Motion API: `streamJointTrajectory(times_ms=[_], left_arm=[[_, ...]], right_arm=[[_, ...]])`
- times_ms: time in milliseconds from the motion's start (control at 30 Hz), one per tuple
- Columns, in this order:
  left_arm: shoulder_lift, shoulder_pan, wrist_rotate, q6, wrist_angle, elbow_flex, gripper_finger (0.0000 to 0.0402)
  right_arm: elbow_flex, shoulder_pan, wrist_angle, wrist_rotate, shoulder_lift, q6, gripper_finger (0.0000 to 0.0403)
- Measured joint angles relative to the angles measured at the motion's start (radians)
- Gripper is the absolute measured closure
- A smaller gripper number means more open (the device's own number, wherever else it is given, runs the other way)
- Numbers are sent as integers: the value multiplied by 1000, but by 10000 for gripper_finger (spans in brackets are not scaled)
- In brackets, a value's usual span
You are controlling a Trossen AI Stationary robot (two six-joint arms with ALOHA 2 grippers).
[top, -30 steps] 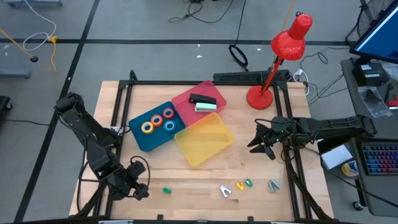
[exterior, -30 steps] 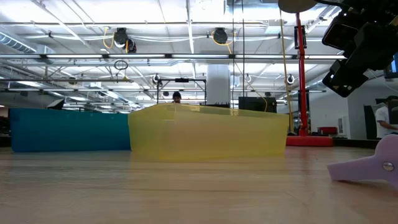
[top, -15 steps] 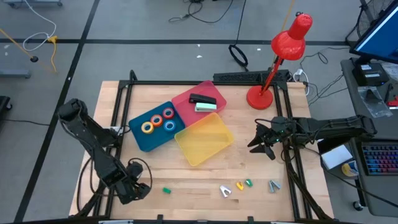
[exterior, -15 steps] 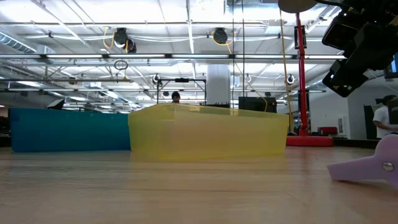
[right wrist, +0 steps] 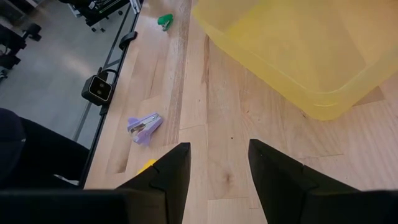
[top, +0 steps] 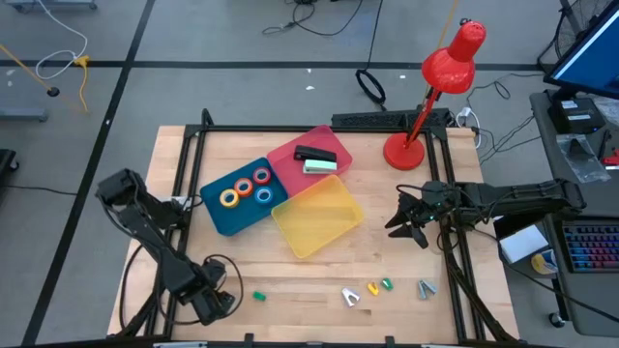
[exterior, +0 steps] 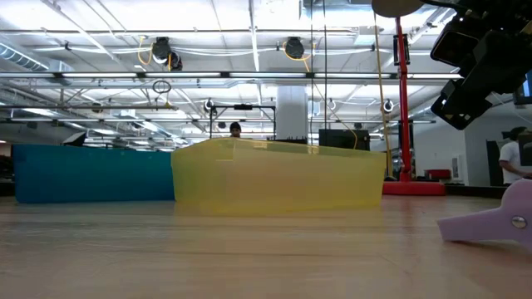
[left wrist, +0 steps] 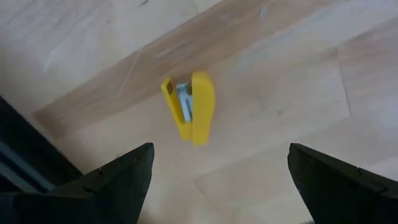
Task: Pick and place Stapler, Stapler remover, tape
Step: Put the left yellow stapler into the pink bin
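Note:
A yellow stapler remover [left wrist: 189, 107] lies on the wood near the table's near left corner. My left gripper [left wrist: 219, 163] [top: 218, 302] hangs over it, pointing down and open, a finger on each side, touching nothing. Tape rolls [top: 247, 188] lie in the blue tray [top: 221, 218]. The black stapler [top: 314, 154] lies in the pink tray [top: 290, 155]. My right gripper [top: 406, 220] [right wrist: 217, 177] waits open above the table's right side, holding nothing.
A yellow tray [top: 317, 216] [exterior: 278, 178] stands mid-table. Along the near edge lie small stapler removers: green [top: 259, 295], pale purple [top: 350, 296] [right wrist: 144, 126], yellow [top: 372, 288], green [top: 387, 284], grey [top: 426, 287]. A red lamp [top: 406, 150] stands at the far right.
My left gripper has sunk toward the table, shifting slightly toward the near edge, and has tipped to point straight down. It has stayed open.

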Motion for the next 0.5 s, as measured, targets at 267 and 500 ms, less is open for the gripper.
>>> streamJointTrajectory(times_ms=[267, 500], left_arm=[[55, -1, -4, 3, 0, 0, 34], [78, -1, -3, 3, 0, 0, 34]], right_arm=[[0, 0, 0, 0, 0, 0, 247], [0, 0, 0, 0, 0, 0, 249]])
